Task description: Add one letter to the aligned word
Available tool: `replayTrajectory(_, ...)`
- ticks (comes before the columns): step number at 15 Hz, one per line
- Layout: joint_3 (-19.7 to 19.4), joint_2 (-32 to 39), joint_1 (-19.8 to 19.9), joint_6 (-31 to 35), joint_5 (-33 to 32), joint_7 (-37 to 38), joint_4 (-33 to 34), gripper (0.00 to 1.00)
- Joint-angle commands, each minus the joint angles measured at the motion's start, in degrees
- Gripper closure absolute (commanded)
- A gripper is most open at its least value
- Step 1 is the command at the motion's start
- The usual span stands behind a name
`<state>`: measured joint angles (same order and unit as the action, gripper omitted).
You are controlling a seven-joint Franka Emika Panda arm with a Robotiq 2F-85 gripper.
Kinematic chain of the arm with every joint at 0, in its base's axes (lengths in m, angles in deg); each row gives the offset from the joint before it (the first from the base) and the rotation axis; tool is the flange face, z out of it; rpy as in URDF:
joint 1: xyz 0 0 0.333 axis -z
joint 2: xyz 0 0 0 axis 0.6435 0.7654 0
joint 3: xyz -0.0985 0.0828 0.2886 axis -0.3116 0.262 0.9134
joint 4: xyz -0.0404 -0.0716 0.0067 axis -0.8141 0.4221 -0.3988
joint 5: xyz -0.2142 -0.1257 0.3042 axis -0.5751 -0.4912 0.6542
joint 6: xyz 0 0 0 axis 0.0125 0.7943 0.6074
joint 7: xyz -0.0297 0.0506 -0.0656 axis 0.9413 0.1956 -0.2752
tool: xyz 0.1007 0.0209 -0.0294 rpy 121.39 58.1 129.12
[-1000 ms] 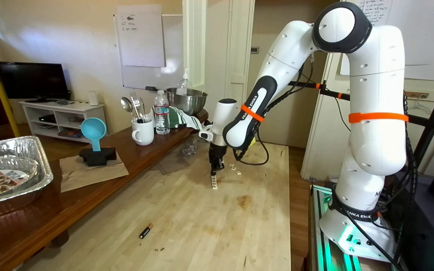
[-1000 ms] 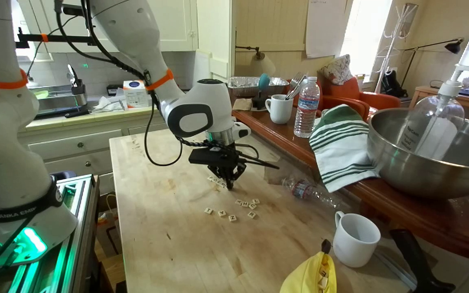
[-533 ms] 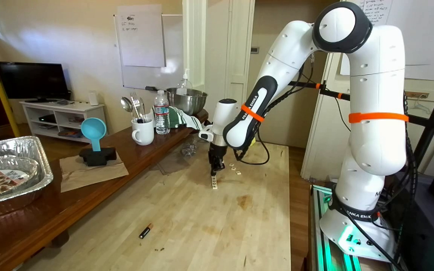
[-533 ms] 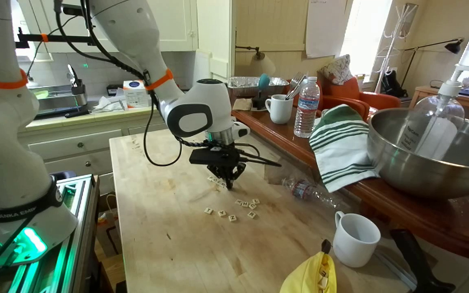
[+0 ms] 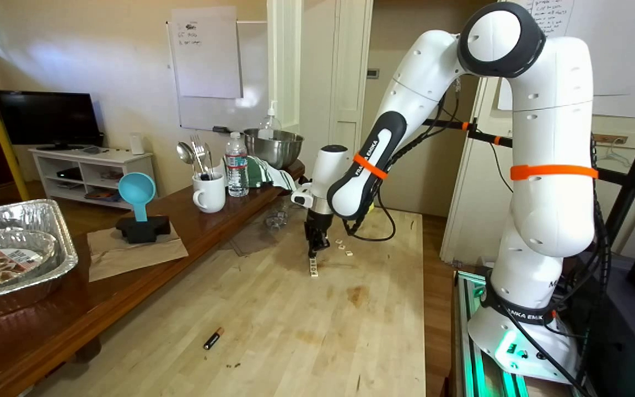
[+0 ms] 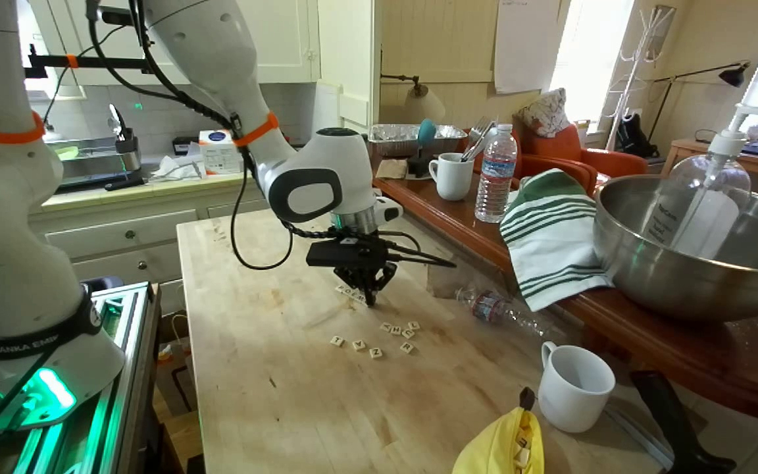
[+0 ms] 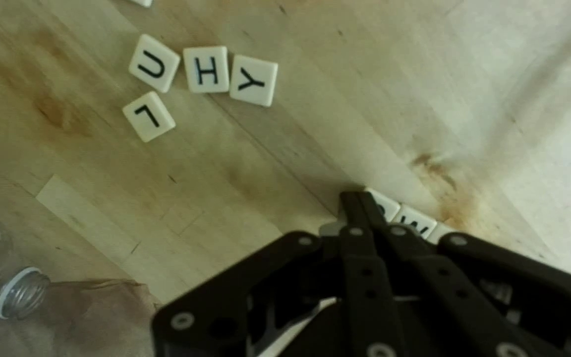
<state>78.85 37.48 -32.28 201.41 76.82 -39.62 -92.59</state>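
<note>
End effector: fingers together, tips at one end of aligned word, partly hiding it.

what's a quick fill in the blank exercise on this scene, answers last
In the wrist view, the ____ two-finger gripper partly hides the short row of whitish square tiles. There, the loose whitish tile between the U tile and the Y tile shows ____. In an exterior view, the white cloth towel is striped with ____.

Missing words: black; H; green.
</note>
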Motion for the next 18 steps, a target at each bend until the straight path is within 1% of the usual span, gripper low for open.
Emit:
replayTrajectory(1, 1.23, 0.05, 1.2, 1.83, 0.38, -0.93, -2.04, 1.0)
replayTrajectory(18, 4.38, -1.73, 3.44, 1.73, 5.0, -2.37, -2.23, 1.0)
